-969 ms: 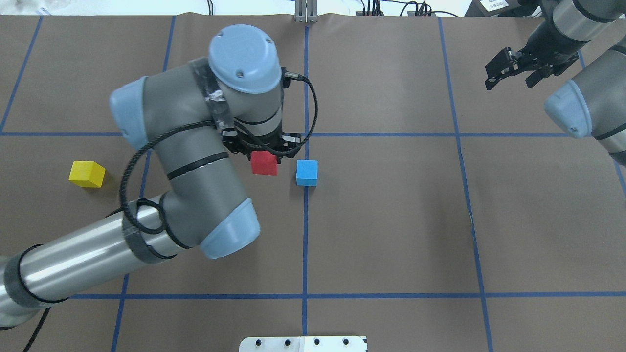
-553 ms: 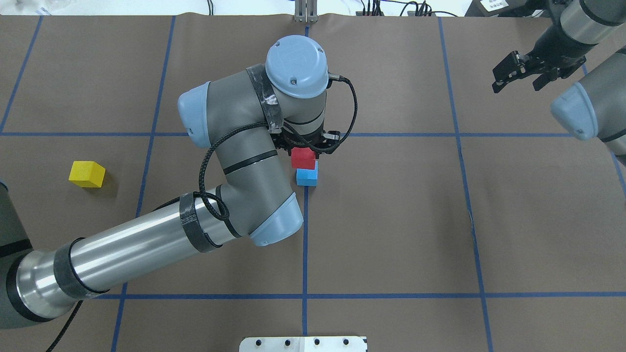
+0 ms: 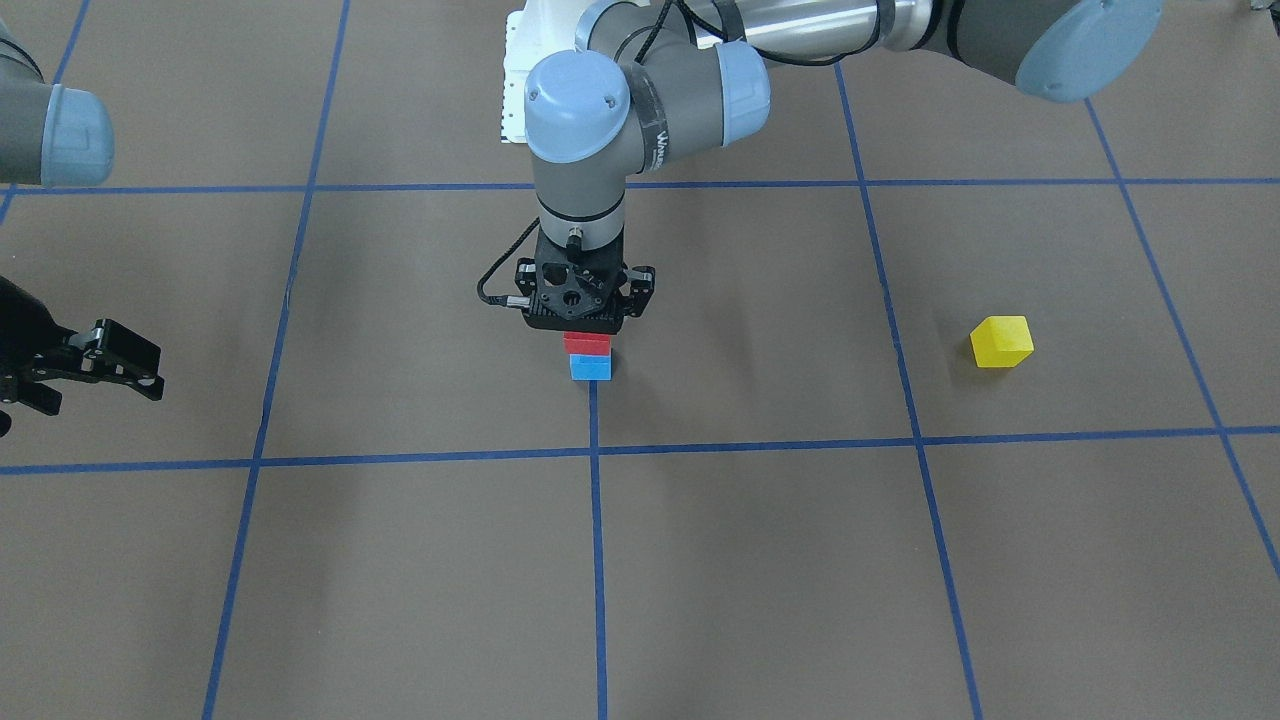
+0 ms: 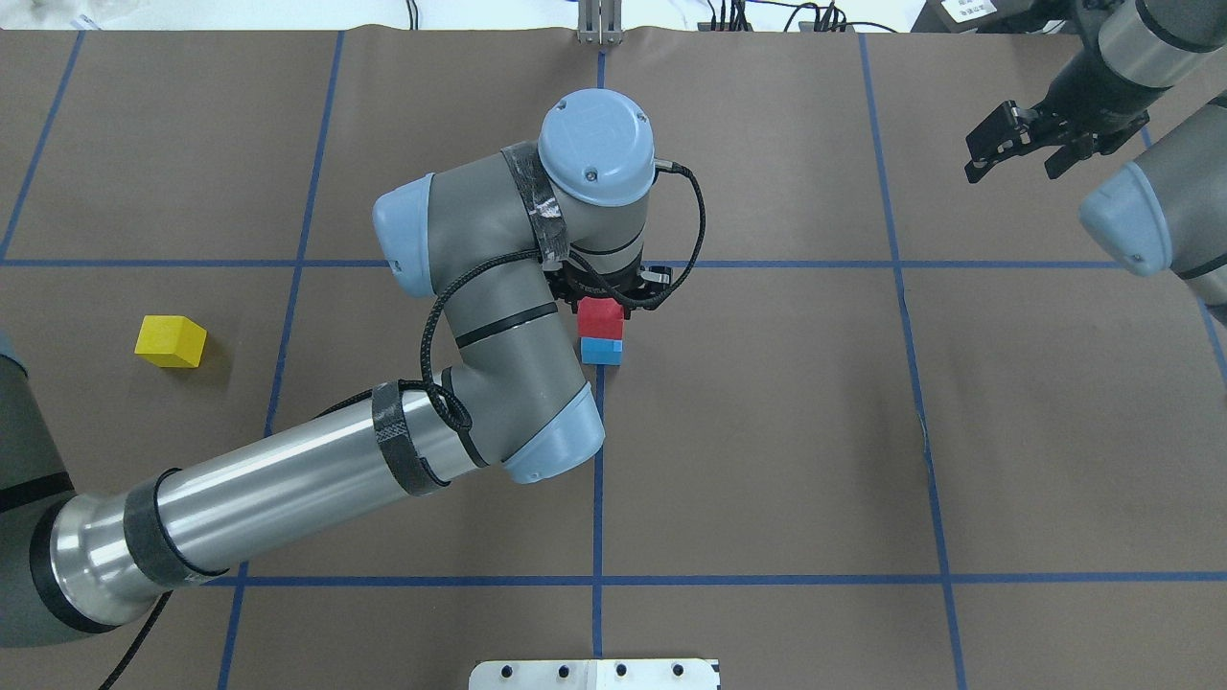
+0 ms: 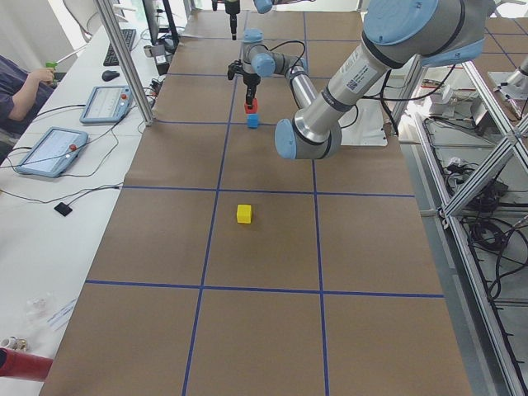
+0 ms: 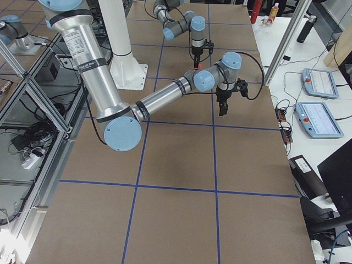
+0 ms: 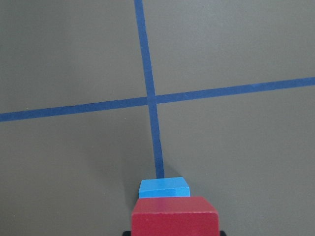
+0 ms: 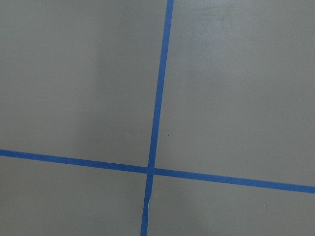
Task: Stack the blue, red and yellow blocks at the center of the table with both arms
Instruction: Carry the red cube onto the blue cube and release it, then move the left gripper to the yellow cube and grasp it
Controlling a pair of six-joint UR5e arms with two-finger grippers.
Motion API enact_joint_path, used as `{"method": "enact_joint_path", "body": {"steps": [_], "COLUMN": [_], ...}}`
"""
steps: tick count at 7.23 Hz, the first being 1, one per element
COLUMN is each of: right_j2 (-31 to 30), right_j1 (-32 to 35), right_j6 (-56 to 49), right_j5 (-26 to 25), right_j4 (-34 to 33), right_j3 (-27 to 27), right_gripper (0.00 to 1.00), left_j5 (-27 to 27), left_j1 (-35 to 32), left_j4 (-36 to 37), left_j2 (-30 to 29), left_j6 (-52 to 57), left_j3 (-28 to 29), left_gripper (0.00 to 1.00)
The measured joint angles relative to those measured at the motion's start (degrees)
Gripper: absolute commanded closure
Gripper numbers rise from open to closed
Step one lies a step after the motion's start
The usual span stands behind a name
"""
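Left claw point(image 3: 587, 338) is clamped on the red block point(image 4: 600, 315), which is still being lowered above the blue block point(image 4: 601, 352); the two faces are not touching yet. The blue block is on the centre tape line point(image 4: 597, 460), mid worktop point(image 4: 767, 431). Yellow block point(image 4: 170, 341) is alone, well apart on the robot's left. Right claw point(image 4: 1012, 165) is spread wide, holding nothing, hovering near the far right corner.

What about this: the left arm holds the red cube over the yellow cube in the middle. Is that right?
No. The overhead view shows the red cube over the blue cube; the yellow cube sits alone at the side.
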Motion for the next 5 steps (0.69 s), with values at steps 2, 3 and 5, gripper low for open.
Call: {"method": "enact_joint_path", "body": {"steps": [2, 3, 5], "right_j2": [0.0, 0.0, 0.0], "right_j1": [0.0, 0.0, 0.0], "right_j6": [0.0, 0.0, 0.1], "right_j5": [0.0, 0.0, 0.0], "right_j4": [0.0, 0.0, 0.0], "right_j3": [0.0, 0.0, 0.0], "right_gripper": [0.00, 0.00, 0.00], "left_j5": [0.0, 0.0, 0.0], "left_j1": [0.1, 0.2, 0.2], "left_j4": [-1.6, -2.3, -2.7], "left_j2": [0.0, 0.0, 0.0], "left_j6": [-0.1, -0.1, -0.2], "left_j3": [1.8, 2.5, 2.9], "left_gripper": [0.82, 0.26, 0.00]}}
